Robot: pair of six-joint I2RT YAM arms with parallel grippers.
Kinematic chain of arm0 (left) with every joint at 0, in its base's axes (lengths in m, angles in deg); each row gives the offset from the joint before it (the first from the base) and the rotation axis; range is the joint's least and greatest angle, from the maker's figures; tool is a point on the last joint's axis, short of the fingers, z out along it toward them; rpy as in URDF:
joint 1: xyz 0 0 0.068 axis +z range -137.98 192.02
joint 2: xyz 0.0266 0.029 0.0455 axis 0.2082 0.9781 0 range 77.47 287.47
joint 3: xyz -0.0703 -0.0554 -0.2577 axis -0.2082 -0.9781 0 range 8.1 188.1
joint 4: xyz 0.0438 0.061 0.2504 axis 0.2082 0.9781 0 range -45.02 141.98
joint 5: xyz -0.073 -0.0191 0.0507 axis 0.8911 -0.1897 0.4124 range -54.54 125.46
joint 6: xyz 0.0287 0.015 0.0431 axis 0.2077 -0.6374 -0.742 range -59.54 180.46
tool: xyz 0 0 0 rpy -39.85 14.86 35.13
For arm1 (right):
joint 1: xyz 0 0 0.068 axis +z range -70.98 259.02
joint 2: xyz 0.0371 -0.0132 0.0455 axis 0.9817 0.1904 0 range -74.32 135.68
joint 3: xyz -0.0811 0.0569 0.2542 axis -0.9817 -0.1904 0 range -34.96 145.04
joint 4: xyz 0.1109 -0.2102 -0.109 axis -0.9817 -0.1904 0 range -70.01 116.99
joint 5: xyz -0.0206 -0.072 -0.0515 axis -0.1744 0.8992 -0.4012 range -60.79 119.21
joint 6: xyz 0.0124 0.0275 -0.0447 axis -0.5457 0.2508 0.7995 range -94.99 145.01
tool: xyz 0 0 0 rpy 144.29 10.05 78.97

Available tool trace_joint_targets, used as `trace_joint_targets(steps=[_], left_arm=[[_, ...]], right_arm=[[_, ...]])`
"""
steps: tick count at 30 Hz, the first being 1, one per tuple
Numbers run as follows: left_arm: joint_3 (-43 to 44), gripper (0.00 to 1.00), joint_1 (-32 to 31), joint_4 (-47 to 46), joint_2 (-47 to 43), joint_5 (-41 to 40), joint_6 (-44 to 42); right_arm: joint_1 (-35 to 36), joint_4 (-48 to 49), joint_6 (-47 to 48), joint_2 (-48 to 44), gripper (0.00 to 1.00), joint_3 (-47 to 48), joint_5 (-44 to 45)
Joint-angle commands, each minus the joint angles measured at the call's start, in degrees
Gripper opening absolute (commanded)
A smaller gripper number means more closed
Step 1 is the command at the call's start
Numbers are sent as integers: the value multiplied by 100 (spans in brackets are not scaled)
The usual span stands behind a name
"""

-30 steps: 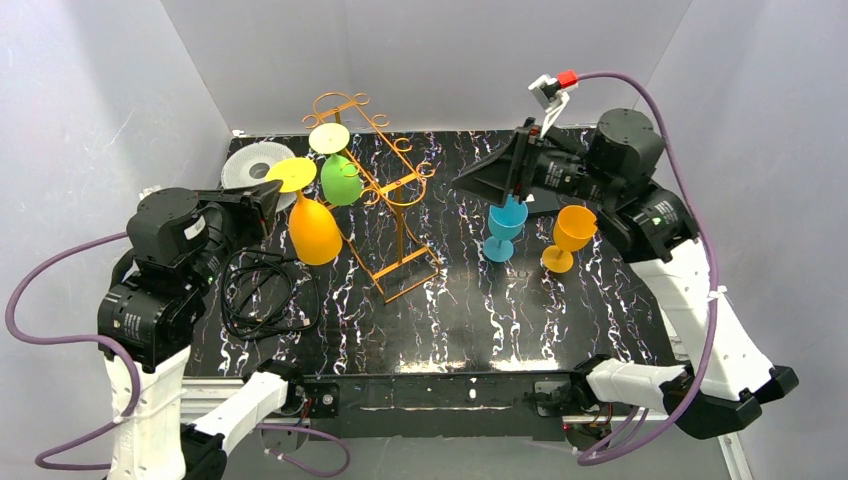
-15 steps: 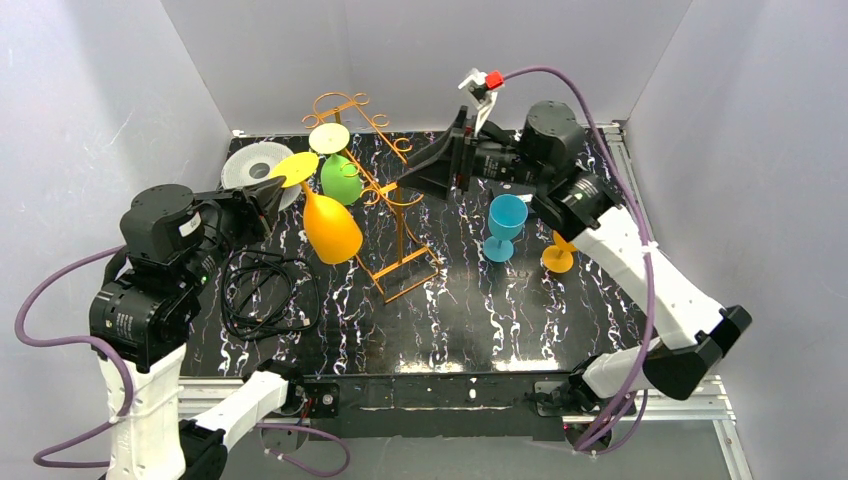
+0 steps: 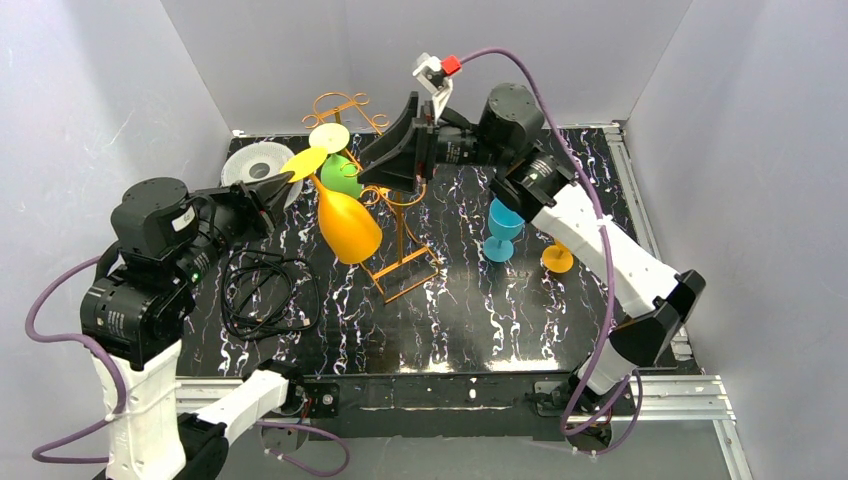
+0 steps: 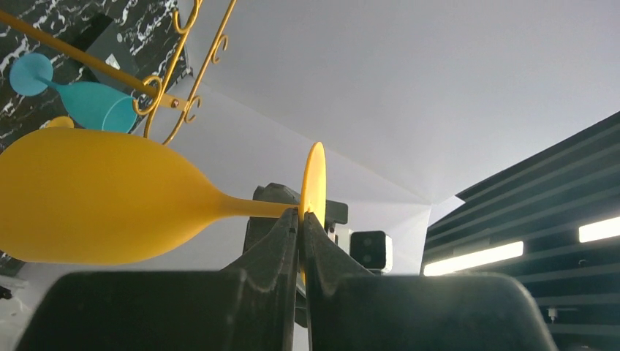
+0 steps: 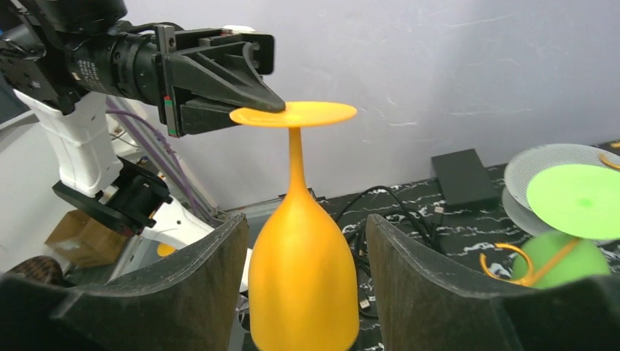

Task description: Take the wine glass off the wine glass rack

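Observation:
An orange-yellow wine glass (image 3: 348,228) hangs upside down in the air, foot up and bowl down. My left gripper (image 3: 286,177) is shut on the rim of its foot disc (image 4: 314,179). In the right wrist view no wire shows round its stem (image 5: 295,157). My right gripper (image 5: 303,292) is open, with the glass still ahead of its fingertips. The orange-gold wine glass rack (image 3: 402,218) stands just behind and right of the glass. A green glass (image 3: 340,178) hangs on the rack.
A blue glass (image 3: 504,226) and an orange glass (image 3: 557,260) stand upright on the right of the black marbled table (image 3: 480,320). A white spool (image 3: 254,163) lies at the back left, and black cables (image 3: 262,295) lie front left. A black box (image 5: 460,179) lies near the wall.
My right arm has swung left, from above the blue glass to just right of the orange-yellow glass, which is not yet between its fingers. The left gripper has carried that glass a little to the right.

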Motion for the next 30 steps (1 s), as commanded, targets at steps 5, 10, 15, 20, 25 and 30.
trace_joint_targets(steps=[5,10,15,20,25,30], left_arm=[[215,0,27,-214,175,610,188],[172,0,19,-260,141,673,136],[73,0,27,-426,134,701,137],[23,0,24,-492,128,722,149],[57,0,27,-502,136,730,60],[-22,0,22,-656,88,776,50]], right_arm=[[315,272,-222,555,65,837,-456],[447,265,-278,707,61,953,-435],[558,281,-346,767,55,959,-393],[639,285,-382,805,45,971,-329],[740,280,-501,840,34,969,-320],[816,238,-563,894,27,1059,-326]])
